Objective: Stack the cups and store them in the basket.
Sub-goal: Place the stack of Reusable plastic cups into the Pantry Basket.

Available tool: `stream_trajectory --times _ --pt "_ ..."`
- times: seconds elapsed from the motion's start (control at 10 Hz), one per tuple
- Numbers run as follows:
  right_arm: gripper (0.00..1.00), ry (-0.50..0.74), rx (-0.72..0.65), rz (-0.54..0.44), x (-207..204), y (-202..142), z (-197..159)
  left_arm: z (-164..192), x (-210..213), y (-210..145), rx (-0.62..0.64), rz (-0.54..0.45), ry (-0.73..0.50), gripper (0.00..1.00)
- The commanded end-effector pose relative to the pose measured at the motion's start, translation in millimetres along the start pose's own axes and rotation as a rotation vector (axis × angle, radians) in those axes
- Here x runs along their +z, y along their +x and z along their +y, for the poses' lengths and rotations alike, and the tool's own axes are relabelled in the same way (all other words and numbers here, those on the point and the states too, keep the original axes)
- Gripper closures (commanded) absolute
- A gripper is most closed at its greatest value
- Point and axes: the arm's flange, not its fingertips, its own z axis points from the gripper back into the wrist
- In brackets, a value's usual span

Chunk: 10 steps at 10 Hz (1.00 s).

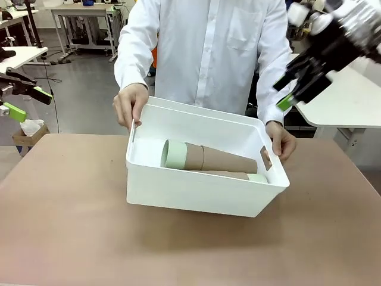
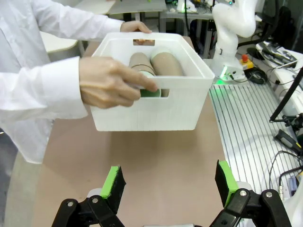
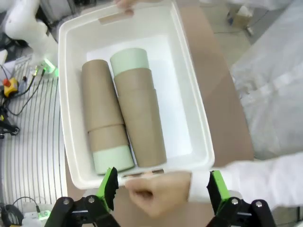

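Note:
The white basket [image 1: 196, 193] is held up above mid-table, a person's hands [image 1: 128, 101] gripping both its short ends. Inside, the cups lie on their sides in two nested stacks. One stack [image 3: 137, 118] is khaki with a mint cup [image 3: 129, 60] at one end. The other stack [image 3: 102, 109] is khaki with a mint cup at the opposite end. My left gripper [image 1: 27, 102] hangs open at the far left, off the table, and faces the basket [image 2: 151, 113] from a distance [image 2: 169, 182]. My right gripper [image 1: 292, 89] is open high at the upper right, looking down over the basket [image 3: 66, 94].
Bare brown tabletop [image 1: 71, 238] surrounds the basket. The person stands close behind the far edge. A small cardboard box [image 1: 27, 134] sits beyond the table's left corner. In the left wrist view, a ribbed metal surface [image 2: 246, 123] and an arm base [image 2: 232, 28] lie past the table's edge.

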Motion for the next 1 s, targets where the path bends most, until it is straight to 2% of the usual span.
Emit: stream_trajectory --times 0.0,0.2,0.4,0.6,0.7,0.8,0.9 --pt "0.0 0.041 -0.027 -0.1 21 -37 -28 -1 0 4 0.007 -0.003 0.004 0.0" --pt "0.0 0.048 -0.035 -0.193 52 -98 -27 -1 0 4 0.007 -0.003 0.004 0.0" --pt "0.0 0.018 -0.016 -0.234 71 -162 -2 -1 0 4 0.007 -0.003 0.004 0.0" --pt "0.0 -0.032 0.0 -0.255 72 -203 19 -1 0 4 0.007 -0.003 0.004 0.0" --pt "0.0 -0.041 -0.041 -0.29 67 -211 25 -1 0 4 0.007 -0.003 0.004 0.0" --pt "0.0 -0.007 -0.032 -0.228 79 -197 7 -1 0 4 0.007 -0.003 0.004 0.0" --pt "0.0 -0.007 -0.032 -0.228 79 -197 7 -1 0 4 0.007 -0.003 0.004 0.0"
